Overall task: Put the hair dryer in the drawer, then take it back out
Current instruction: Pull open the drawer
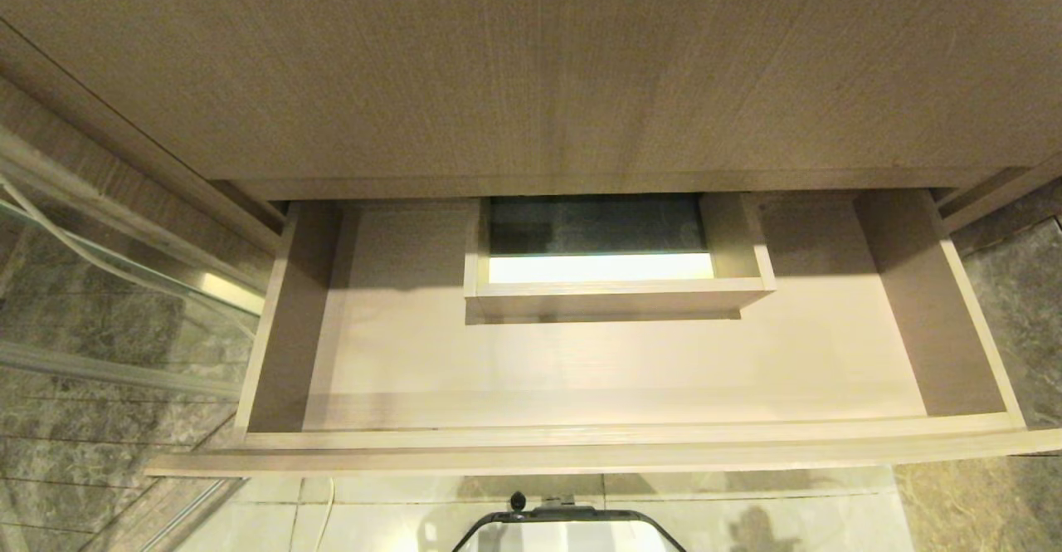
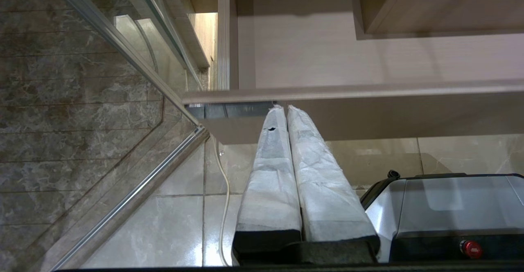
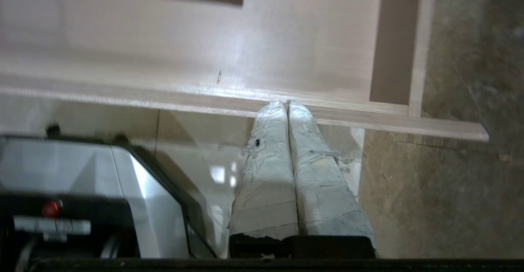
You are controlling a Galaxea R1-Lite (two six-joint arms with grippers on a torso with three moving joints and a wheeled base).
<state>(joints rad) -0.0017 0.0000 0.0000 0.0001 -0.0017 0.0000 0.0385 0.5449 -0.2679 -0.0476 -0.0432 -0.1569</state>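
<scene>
**Reader:** Tan wood grain fills most of the head view — what is it?

**Describer:** Largest is the vanity front point(image 1: 531, 62), a broad tan panel across the top. Below it the drawer point(image 1: 348, 344) is pulled out: wide, shallow, with no handle. Its floor is bare. Set into the back of the floor is a rectangular cutout point(image 1: 597, 236) boxed in by low wooden walls, with something dark and a pale strip visible down through it.

**Reader:** Is the hair dryer inside?

**Describer:** No hair dryer shows in any view, so I cannot tell where it is. Nothing lies in the drawer.

**Reader:** What surrounds it?

**Describer:** Dark marbled tile point(image 1: 75, 419) and a glass panel with a metal frame point(image 2: 135, 198) on the robot's left, pale glossy floor tiles point(image 2: 172, 223) below, and a thin white cord point(image 2: 224, 198) trailing over them. The robot's grey base point(image 2: 450, 206) carries a small red button point(image 2: 470, 248).

**Reader:** And the grippers?

**Describer:** Left gripper point(image 2: 285, 107) hangs low just under the drawer's front edge, its white-wrapped fingers pressed together, empty. Right gripper point(image 3: 287, 103) sits likewise before the drawer's front lip near its right corner, fingers together, holding nothing.
</scene>
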